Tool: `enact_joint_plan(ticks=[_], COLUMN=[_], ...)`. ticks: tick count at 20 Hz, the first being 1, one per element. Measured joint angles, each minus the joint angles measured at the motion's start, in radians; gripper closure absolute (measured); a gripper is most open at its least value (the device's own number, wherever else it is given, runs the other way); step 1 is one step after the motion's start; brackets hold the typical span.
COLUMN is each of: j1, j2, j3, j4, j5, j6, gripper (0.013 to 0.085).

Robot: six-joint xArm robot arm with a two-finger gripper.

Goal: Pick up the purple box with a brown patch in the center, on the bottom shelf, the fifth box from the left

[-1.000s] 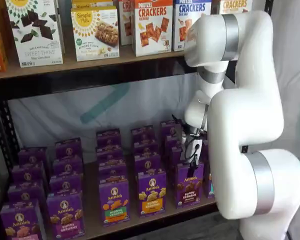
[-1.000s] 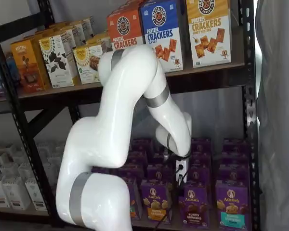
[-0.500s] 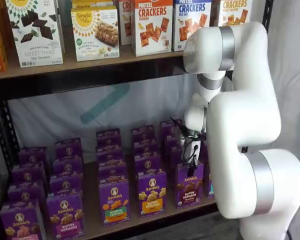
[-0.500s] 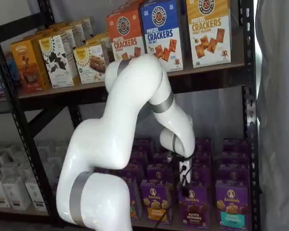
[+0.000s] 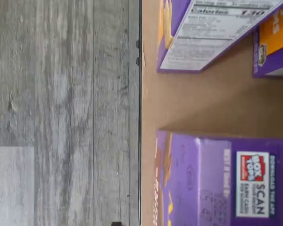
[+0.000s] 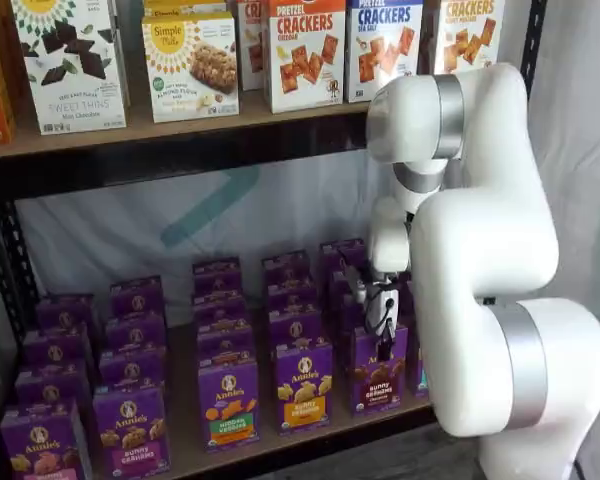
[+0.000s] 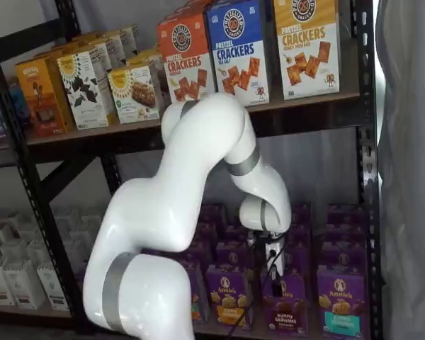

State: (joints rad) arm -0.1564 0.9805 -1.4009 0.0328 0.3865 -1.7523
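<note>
Purple and brown-patched, the purple box (image 6: pixel 378 368) is standing upright at the front edge of the bottom shelf (image 6: pixel 185 450), and it is showing in both shelf views (image 7: pixel 284 304). The gripper (image 6: pixel 382 322) is hanging down beside it, also seen at (image 7: pixel 273 258); whether its jaws are spread or pressed together I cannot tell. An orange-strip carton (image 6: pixel 303 385) is sitting just beside the box.

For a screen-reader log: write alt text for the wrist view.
Turned on its side, the wrist view shows the brown bottom shelf edge meeting grey wood-look floor. A purple carton with a Box Tops mark stands apart from a carton showing its nutrition panel. No gripper fingers show.
</note>
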Motion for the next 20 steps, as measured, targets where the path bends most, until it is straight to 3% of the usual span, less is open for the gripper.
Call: enact_joint_plan(ticks=[6, 10, 15, 20], j1=[0.0, 0.0, 0.0, 0.001], j2=[0.032, 0.039, 0.038, 0.035], j3=[-0.013, -0.014, -0.017, -0.024], j4=[-0.023, 0.008, 0.037, 0.017], j5=[-0.03, -0.041, -0.031, -0.009], j6=[0.02, -0.008, -0.036, -0.015], gripper=[0.013, 0.013, 0.025, 0.037])
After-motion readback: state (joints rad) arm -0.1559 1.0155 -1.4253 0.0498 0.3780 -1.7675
